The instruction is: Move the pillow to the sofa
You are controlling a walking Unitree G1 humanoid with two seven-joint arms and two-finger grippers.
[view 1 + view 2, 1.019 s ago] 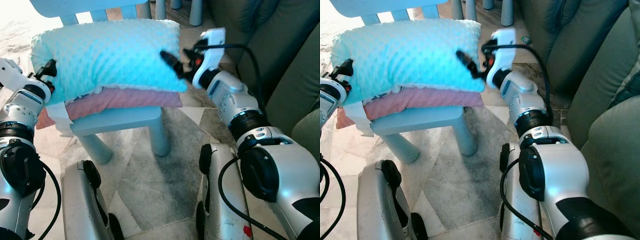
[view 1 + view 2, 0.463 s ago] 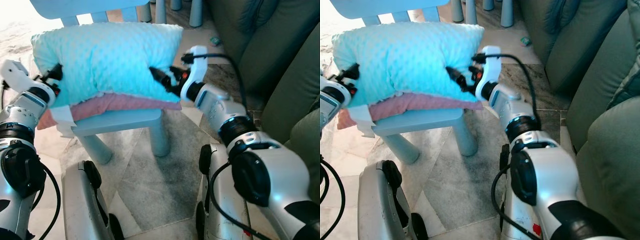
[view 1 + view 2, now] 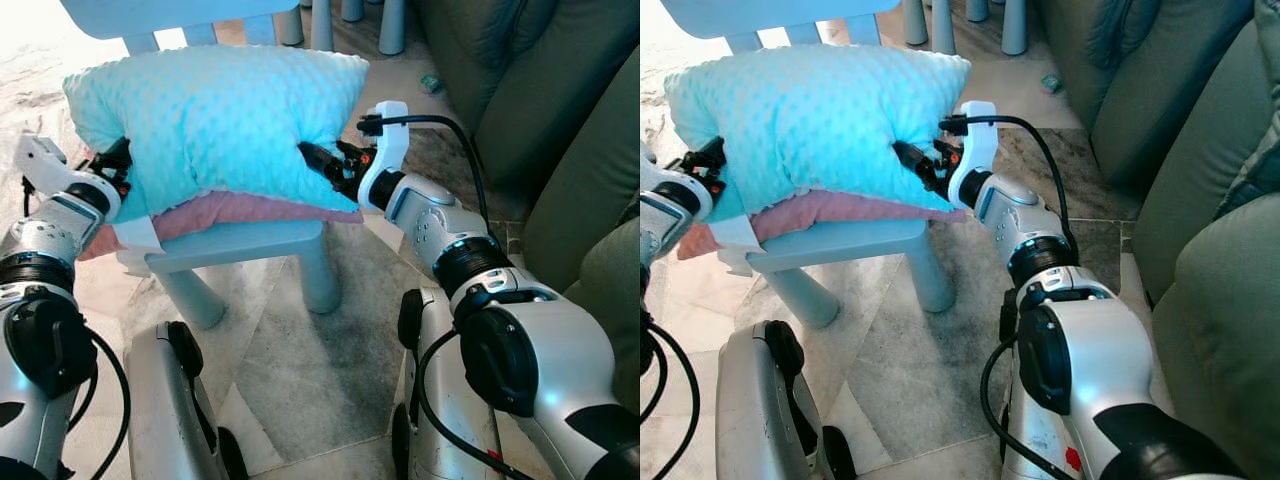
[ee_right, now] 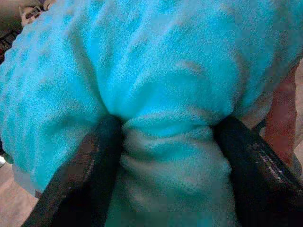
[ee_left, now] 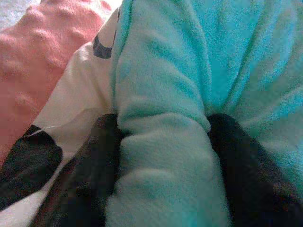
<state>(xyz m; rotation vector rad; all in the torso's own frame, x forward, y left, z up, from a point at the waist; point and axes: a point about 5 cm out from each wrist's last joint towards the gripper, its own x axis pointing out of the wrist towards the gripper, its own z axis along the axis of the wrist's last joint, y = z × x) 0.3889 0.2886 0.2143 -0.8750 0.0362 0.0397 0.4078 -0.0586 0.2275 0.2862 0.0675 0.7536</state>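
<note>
pillow on pink cushion on blue chair | left gripper fingers pinch its left edge | right gripper fingers pinch its right edge | sofa to right

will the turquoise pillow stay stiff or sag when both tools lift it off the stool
Likely sag: the turquoise pillow bulges softly where the right tool and left tool pinch its ends. Probably light for its bulk. Its nubby fleece looks grippy, though the pink cushion beneath might drag along.

Left end effector and right end effector pinch the pillow; chair beneath.
</note>
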